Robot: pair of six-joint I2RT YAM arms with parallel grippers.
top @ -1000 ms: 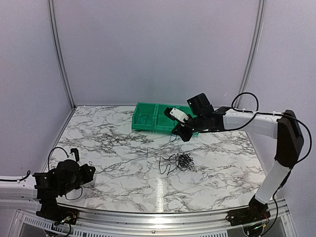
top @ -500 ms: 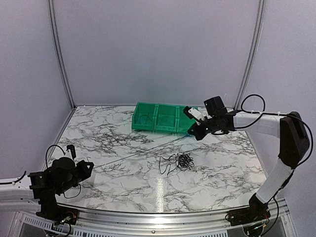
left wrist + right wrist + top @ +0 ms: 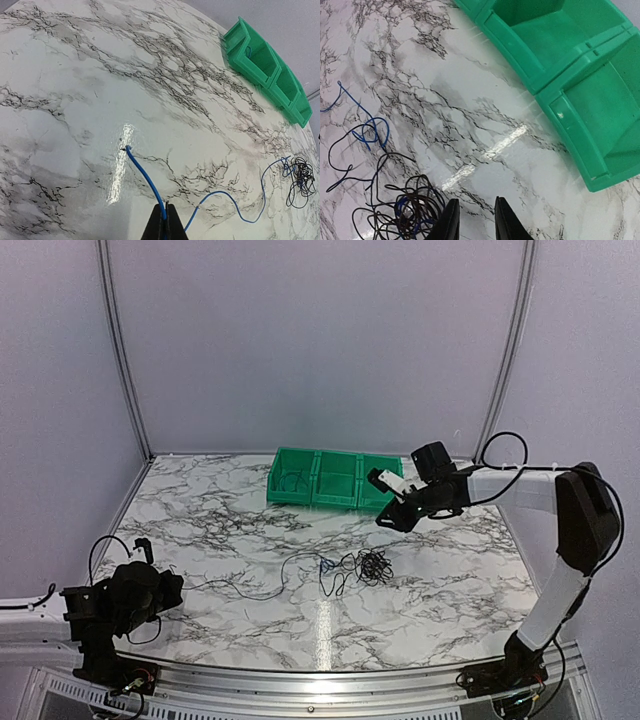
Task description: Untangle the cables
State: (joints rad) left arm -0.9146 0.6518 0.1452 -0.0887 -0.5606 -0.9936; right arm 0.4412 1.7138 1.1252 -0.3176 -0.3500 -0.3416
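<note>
The left gripper, low over the near left corner of the marble bench, is pinching the blue cable between fully closed fingers. A short free end of that cable is sticking out past the fingertips, clear of the bench surface. On the other side of the pinch, the cable is running slack in loose waves across the bench toward the middle, where it is feeding into the clump of black cables.

The clump is lying flat on the bench, roughly midway between the near and far edges and slightly toward the right edge. In the right wrist view, black loops are spreading out around a denser knot, with blue strands showing inside it and a small blue loop lying just beside it.

The right gripper is hovering above the bench between the clump and the row of green bins at the far edge. Its fingers are standing apart and holding nothing. A thin dark wire is lying in the bin compartment nearest the left edge.
</note>
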